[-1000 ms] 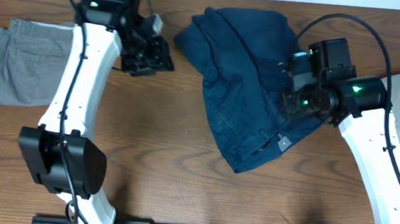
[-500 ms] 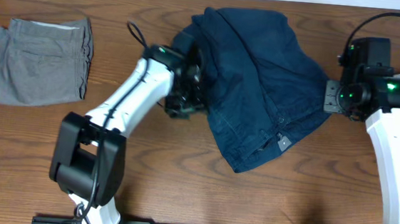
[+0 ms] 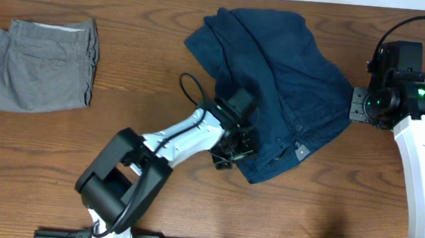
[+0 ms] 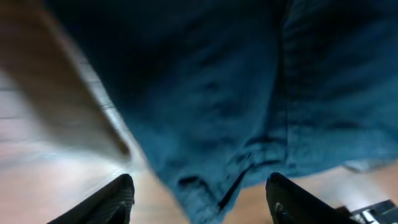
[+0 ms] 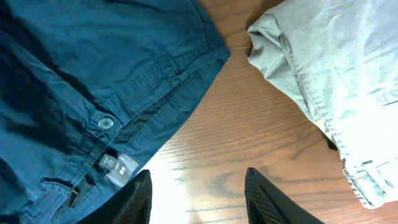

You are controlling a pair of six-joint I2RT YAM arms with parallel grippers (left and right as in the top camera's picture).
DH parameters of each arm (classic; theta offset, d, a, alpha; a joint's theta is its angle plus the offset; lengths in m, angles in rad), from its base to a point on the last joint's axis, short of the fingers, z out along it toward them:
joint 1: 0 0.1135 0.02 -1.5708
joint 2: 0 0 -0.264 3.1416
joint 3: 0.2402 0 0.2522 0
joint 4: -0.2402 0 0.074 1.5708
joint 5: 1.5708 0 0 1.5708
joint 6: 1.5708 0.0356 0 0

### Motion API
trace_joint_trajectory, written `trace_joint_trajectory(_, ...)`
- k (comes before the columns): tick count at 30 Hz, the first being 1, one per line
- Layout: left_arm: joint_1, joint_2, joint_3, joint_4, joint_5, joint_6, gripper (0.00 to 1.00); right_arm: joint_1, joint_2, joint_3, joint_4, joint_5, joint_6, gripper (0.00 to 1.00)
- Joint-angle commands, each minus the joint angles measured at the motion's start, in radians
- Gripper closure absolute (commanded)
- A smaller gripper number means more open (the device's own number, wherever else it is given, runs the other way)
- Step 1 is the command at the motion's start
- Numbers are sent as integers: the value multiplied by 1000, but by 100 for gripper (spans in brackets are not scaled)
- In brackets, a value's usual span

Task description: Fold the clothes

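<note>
The navy-blue garment (image 3: 276, 78) lies crumpled on the wooden table (image 3: 319, 219), from the table's 12 o'clock edge down past the middle. It is bunched in loose folds rather than spread flat. Its waistband runs along the 4 o'clock side, and the right wrist view shows a dark button (image 5: 106, 122) and a small grey label (image 5: 118, 165) there.

The left gripper (image 3: 231, 149) is at the garment's 7 o'clock edge, with the arm reaching in from the table's 7 o'clock. In the left wrist view its two fingers (image 4: 118, 200) stand wide apart. The blurred hem of the blue cloth hangs between and above them, and neither finger is pinching it.

The right gripper (image 5: 198, 177) hovers just off the garment's 3 o'clock edge. Its fingers are spread, with only bare wood between them, and it holds nothing. The blue waistband is at its 10 o'clock and a pale beige-khaki garment (image 5: 329, 81) at its 2 o'clock. A strip of table separates the two cloths.

A folded pair of light grey shorts (image 3: 42, 64) lies flat at the table's 10 o'clock, well apart from the blue garment and both arms.
</note>
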Motion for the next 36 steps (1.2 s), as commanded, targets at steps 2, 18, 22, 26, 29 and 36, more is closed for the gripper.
trace_joint_trajectory(2,-21,33,-8,18,-3,-84,33,-10,-6,8,-1,10,12,54)
trace_joint_trajectory(18,496,-10,120,-449,-407,436,94,-10,-6,8,-38,9,-3,46)
trace_joint_trajectory(22,780,-10,335,-411,-386,461,94,-10,-6,8,-43,-44,-3,46)
trace_joint_trajectory(26,927,-10,492,-392,-254,460,58,-10,-6,8,-42,-85,-3,46)
trace_joint_trajectory(29,960,-11,524,-450,-142,460,34,-10,-6,8,-41,-88,-3,44)
trace_joint_trajectory(36,864,-10,459,-704,-129,541,21,-10,-6,8,-26,-89,-3,42)
